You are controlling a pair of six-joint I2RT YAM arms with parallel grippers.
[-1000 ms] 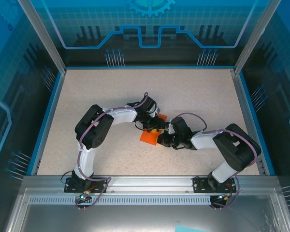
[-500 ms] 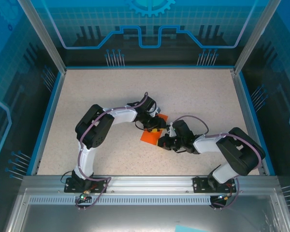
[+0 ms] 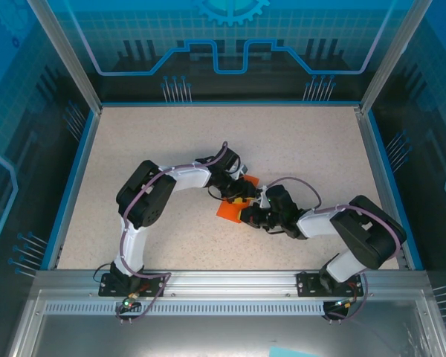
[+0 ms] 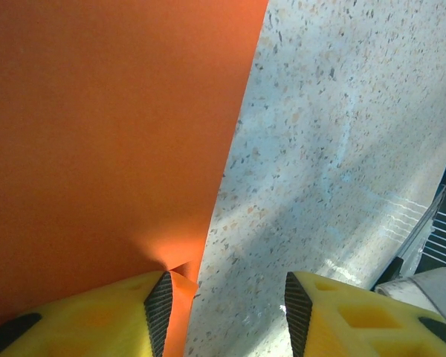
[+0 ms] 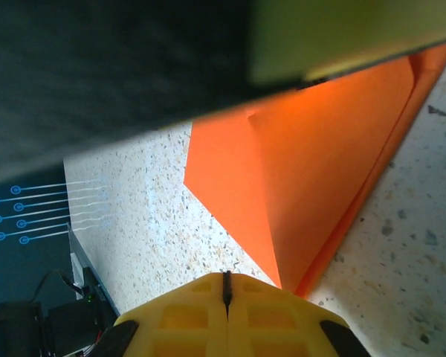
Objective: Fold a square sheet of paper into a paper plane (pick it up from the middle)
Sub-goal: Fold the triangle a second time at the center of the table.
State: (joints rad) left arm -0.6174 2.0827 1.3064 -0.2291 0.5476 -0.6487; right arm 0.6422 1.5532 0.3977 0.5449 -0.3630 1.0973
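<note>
Your left end effector (image 4: 227, 305): jaws partly apart, one finger on paper plane (image 4: 104, 134) edge; sheet lies ahead-left, flat on worktop (image 4: 334, 149). Your right end effector (image 5: 225, 286): shut, empty, tip at plane's near corner; crease runs ahead-right. Both arms about equally near.

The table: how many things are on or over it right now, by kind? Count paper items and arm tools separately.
Orange paper plane: 1
Yellow-fingered tools: 2 (left tool, right tool)
Total: 3
</note>
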